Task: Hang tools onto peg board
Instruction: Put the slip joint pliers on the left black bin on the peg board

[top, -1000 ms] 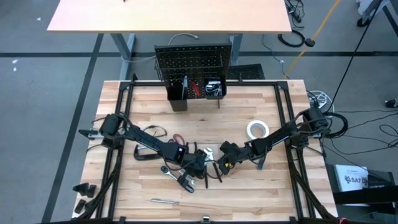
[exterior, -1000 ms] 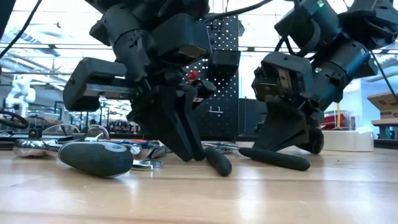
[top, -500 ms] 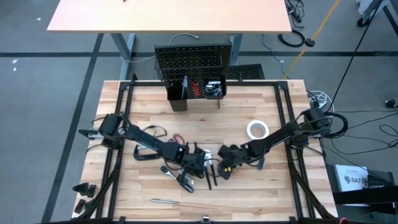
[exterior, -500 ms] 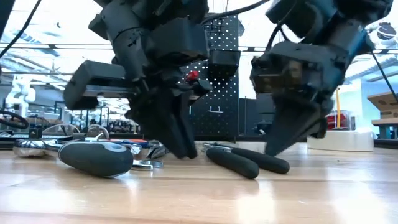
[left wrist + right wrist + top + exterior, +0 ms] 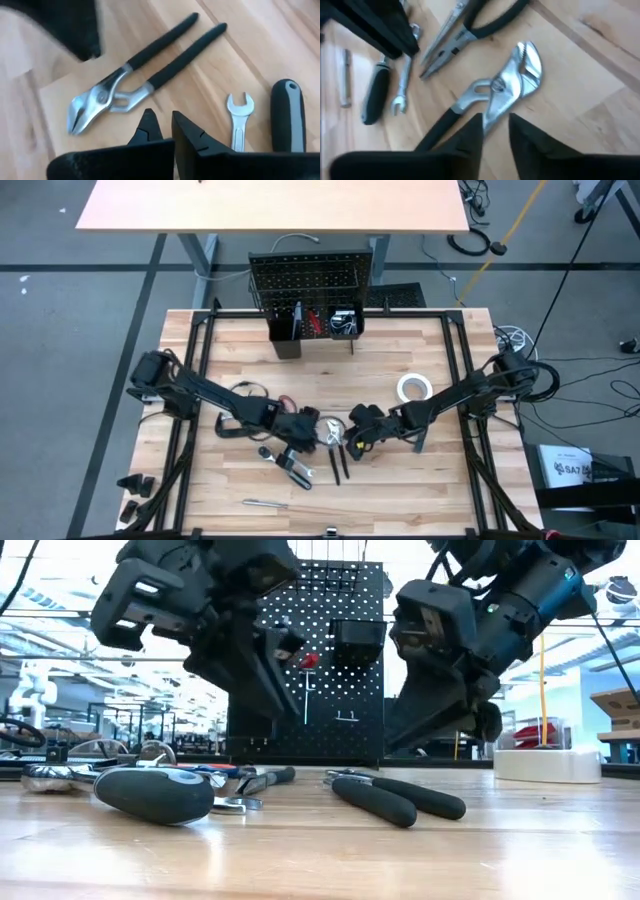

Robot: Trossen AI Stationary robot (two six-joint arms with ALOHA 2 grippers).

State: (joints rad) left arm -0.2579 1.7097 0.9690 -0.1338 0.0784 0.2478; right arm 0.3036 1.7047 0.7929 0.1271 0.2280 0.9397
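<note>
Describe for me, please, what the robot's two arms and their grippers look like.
Both arms are dark, almost black, built of blocky jointed segments with black cables along them. The left gripper has two black tapered fingers with notched inner edges. The right gripper has similar flat black fingers; its wrist housing shows a small green light.

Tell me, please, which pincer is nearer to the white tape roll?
The right pincer: the white tape roll lies just past it, toward the peg board. The left pincer hangs farther away, beyond the pliers.
</note>
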